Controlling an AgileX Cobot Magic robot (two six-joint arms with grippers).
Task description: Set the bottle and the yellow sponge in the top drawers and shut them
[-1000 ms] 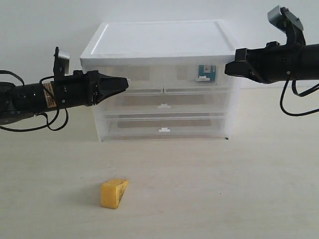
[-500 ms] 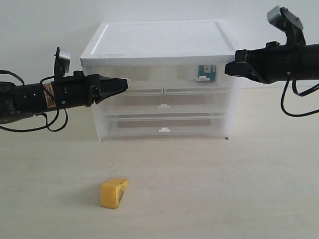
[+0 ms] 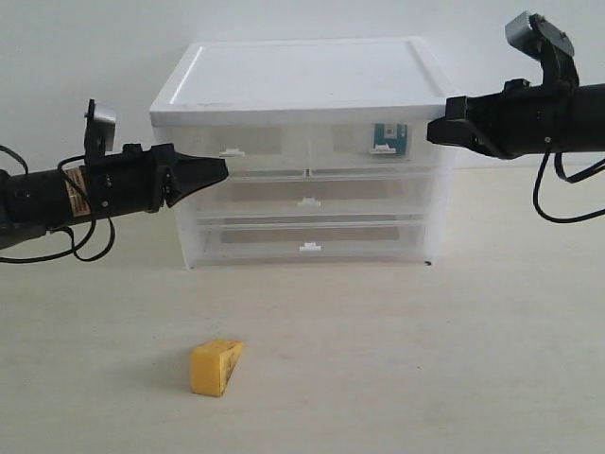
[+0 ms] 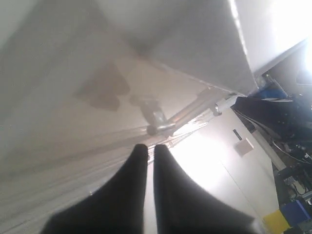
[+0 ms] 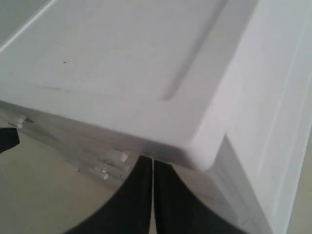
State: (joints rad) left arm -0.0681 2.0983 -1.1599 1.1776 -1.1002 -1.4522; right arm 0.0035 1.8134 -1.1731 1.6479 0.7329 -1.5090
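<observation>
The yellow sponge (image 3: 216, 367) lies on the table in front of the cabinet, with no gripper near it. The bottle (image 3: 390, 138) shows through the front of the right top drawer (image 3: 359, 142). Both that drawer and the left top drawer (image 3: 260, 142) sit flush with the cabinet front. My left gripper (image 3: 224, 168) is shut and empty, just left of and a little below the left drawer's tab handle (image 3: 232, 151) (image 4: 158, 122). At the cabinet's upper right corner my right gripper (image 3: 430, 130) (image 5: 153, 161) hovers, shut on nothing.
The white drawer cabinet (image 3: 302, 76) stands at the back middle of the table. It has two full-width drawers (image 3: 307, 194) under the top pair. The left arm reaches in from the left and the right arm from the right, both at top-drawer height.
The left gripper has shut and pulled back to the left, off the left top drawer's handle. The right arm, sponge and bottle have not moved.
</observation>
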